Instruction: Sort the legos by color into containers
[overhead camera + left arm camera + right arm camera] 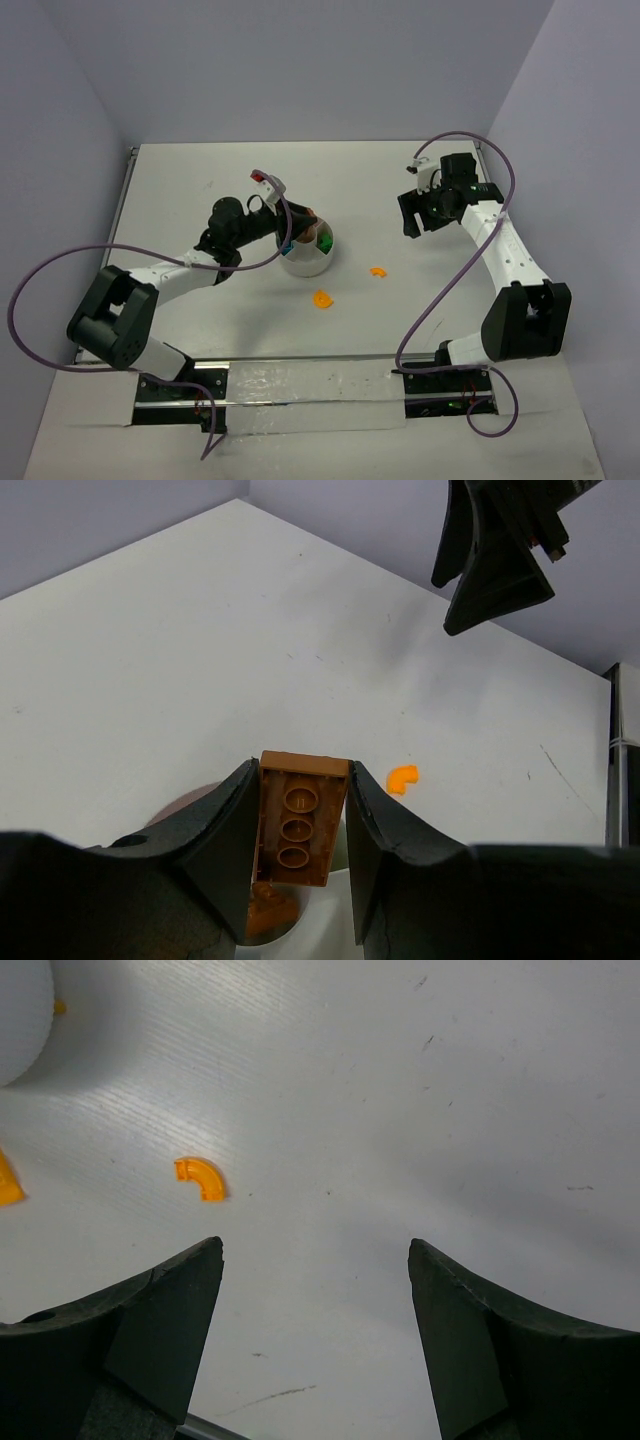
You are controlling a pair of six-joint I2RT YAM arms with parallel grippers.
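My left gripper (302, 770) is shut on a brown-orange lego brick (298, 820), held underside up just above the white dish (325, 925). Another brown-orange lego (268, 910) lies in the dish section below it. In the top view the left gripper (296, 232) hangs over the dish (310, 264), which holds a green lego (325, 240) and a teal one (288, 245). Two yellow-orange curved legos (378, 271) (322, 299) lie on the table, one in front of the dish and one to its front right. My right gripper (410, 222) is open and empty above the table, with one curved lego (202, 1177) ahead to its left.
The white table (200, 190) is walled at the back and on both sides. The right arm's gripper (495, 550) shows at the top right of the left wrist view. A second yellow-orange lego (8, 1182) and the dish's edge (20, 1010) show at the left of the right wrist view.
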